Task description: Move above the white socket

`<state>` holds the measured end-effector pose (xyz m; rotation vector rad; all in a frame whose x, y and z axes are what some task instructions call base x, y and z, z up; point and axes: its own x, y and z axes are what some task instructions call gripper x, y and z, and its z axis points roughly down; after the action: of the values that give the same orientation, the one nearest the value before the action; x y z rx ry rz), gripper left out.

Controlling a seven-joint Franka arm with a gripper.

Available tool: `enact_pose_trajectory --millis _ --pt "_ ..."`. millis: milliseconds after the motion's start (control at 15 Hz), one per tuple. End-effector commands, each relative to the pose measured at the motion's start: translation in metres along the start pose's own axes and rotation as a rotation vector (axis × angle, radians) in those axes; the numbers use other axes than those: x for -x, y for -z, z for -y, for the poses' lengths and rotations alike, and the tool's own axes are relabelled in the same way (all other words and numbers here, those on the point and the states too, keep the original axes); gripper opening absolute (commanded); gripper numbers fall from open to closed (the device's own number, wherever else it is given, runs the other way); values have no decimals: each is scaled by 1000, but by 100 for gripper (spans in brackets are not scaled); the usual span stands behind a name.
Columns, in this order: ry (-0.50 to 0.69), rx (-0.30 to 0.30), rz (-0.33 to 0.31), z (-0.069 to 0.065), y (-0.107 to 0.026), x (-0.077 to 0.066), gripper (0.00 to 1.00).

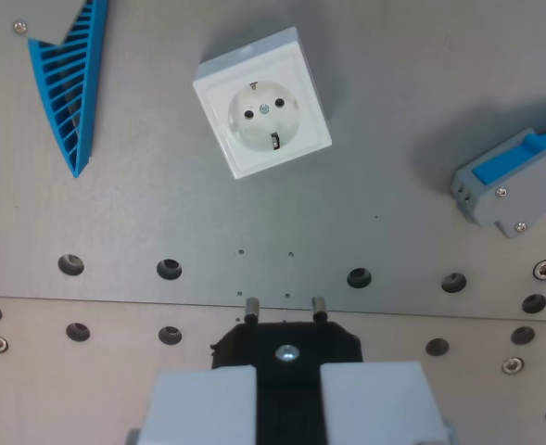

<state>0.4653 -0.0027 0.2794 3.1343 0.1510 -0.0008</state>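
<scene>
You're looking down from the wrist at a grey metal table [161, 204] with rows of holes and screws. The white socket [263, 103] is lying in the upper middle of the view, sitting flat on the table and rotated a bit off square. It's showing a square white frame around a round cream recess, with two dark pin holes, a small centre screw and a metal earth clip at the lower edge of the recess.

The pincer [287, 394] is filling the bottom centre of the view, its two pale fingers [203, 403] clenching a black plug [286, 343] between them. The plug's two metal pins are pointing up the view toward the socket, well apart from it.

A blue ribbed plastic piece [69, 79] is lying at the wrist view's left top. A blue and grey connector [514, 185] is sitting at the wrist view's right edge.
</scene>
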Motion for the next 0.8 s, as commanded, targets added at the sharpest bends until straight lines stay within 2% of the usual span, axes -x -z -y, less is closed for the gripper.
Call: enact_pose_trajectory --millis 67,800 --pt "0 0 -1 0 0 0 0" --pt "27 -1 -2 0 -4 0 0"
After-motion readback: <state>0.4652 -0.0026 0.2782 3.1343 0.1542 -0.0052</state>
